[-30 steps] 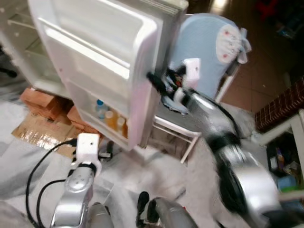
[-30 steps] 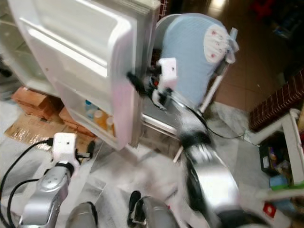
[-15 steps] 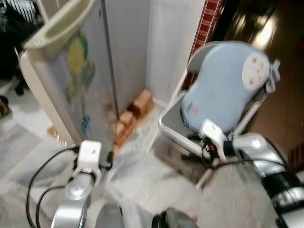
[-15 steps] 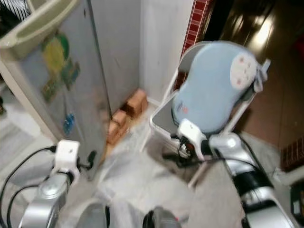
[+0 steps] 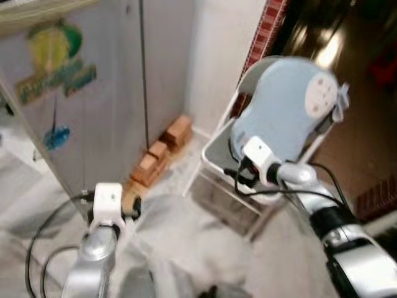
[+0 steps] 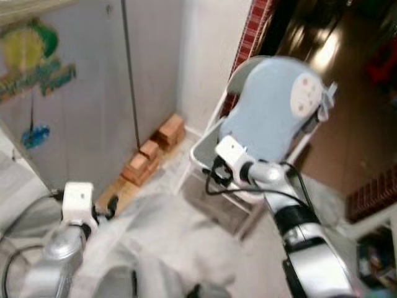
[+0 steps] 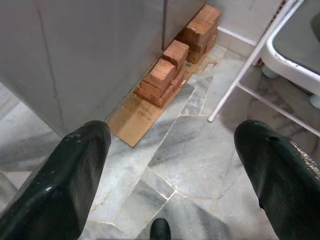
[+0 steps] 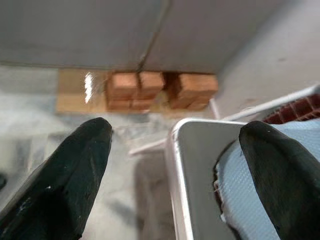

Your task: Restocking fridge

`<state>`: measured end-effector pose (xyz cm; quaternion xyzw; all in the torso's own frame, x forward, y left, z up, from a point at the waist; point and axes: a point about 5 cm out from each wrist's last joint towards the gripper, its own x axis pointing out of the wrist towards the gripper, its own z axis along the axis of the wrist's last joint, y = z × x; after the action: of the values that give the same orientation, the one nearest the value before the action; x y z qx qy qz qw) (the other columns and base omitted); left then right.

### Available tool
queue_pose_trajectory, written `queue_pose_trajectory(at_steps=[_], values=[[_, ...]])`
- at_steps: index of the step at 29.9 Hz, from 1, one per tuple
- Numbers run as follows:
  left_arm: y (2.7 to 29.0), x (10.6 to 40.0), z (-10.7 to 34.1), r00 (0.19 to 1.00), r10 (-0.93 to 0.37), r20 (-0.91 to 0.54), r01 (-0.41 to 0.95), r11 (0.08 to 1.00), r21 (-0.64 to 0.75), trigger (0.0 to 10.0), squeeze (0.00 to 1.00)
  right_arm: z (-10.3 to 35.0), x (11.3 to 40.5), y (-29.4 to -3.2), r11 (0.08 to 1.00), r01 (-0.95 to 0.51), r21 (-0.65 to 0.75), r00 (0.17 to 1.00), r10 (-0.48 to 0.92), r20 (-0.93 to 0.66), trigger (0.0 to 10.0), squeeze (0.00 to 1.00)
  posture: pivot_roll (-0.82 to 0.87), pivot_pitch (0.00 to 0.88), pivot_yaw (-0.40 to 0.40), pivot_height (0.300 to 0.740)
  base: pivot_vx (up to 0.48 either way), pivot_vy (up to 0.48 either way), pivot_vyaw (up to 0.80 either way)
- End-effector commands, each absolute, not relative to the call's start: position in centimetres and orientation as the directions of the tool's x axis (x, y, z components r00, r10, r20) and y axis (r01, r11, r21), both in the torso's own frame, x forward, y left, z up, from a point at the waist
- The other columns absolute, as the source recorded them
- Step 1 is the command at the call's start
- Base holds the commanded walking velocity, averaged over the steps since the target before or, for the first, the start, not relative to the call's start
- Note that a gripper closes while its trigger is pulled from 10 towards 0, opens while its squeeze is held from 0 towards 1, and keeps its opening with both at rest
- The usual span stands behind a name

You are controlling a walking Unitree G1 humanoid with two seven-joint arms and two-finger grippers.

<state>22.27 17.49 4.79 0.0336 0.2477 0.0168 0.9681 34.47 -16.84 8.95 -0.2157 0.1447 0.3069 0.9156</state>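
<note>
Fridge: the tall grey fridge (image 5: 93,93) with its door open and colourful stickers on the front stands ahead of the left gripper (image 7: 170,175), on the robot's left.
Floor: grey and white marble tiles (image 7: 200,150) lie under both grippers; a flat sheet of brown cardboard (image 7: 137,117) sits at the fridge's foot, just ahead of the left fingers.
Bricks: reddish bricks (image 7: 167,70) are stacked along the fridge base, beyond the cardboard.
Chair: a white metal-framed chair with a pale blue padded seat (image 5: 285,105) stands right by the right gripper (image 8: 175,175).
Wall: a white wall (image 5: 223,56) rises between fridge and chair.
Left gripper: fingers spread wide, empty, above the tiles.
Right gripper: fingers spread wide, empty, over the chair's grey tray edge (image 8: 195,165).
</note>
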Motion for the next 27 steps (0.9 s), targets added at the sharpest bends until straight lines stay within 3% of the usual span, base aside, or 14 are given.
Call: queue_pose_trajectory(at_steps=[1,4,12,18,22,27], values=[[17.4,22.6,5.1,0.882,0.049,-0.469,-0.019,0.998,0.068,10.0,0.0,9.1,34.7,-17.6,0.774,-0.559,-0.296,0.817,0.453,-0.357,10.0,0.0,0.13,0.072,-0.108,0.74,0.0,0.0,0.0],[17.6,22.8,5.1,0.883,0.051,-0.467,-0.024,0.998,0.063,10.0,0.0,9.4,34.9,-17.4,0.852,-0.461,-0.247,0.875,0.391,-0.285,10.0,0.0,0.13,0.07,-0.109,0.74,0.0,0.0,0.0],[18.3,23.6,5.6,0.91,0.048,-0.413,-0.011,0.996,0.093,10.0,0.0,9.8,34.7,-17.7,0.963,-0.248,-0.106,0.959,0.229,-0.165,10.0,0.0,0.12,0.064,-0.114,0.74,0.0,0.48,0.0],[19.1,23.9,6.6,0.945,0.089,-0.316,-0.058,0.993,0.107,10.0,0.0,10.0,33.1,-18.4,0.994,-0.106,-0.031,0.992,0.103,-0.073,10.0,0.0,0.11,0.059,-0.115,0.74,0.0,0.48,-0.35],[19.3,23.7,6.7,0.951,0.1,-0.292,-0.075,0.993,0.095,10.0,0.0,9.7,31.8,-18.3,0.996,-0.089,-0.007,0.994,0.088,-0.062,10.0,0.0,0.11,0.057,-0.112,0.74,0.0,0.48,-0.6],[19.4,23.4,6.6,0.954,0.095,-0.285,-0.074,0.994,0.083,10.0,0.0,8.6,30.1,-17.8,0.998,-0.067,0.007,0.992,0.067,-0.105,10.0,0.0,0.09,0.067,-0.089,0.74,0.0,0.48,0.0]])
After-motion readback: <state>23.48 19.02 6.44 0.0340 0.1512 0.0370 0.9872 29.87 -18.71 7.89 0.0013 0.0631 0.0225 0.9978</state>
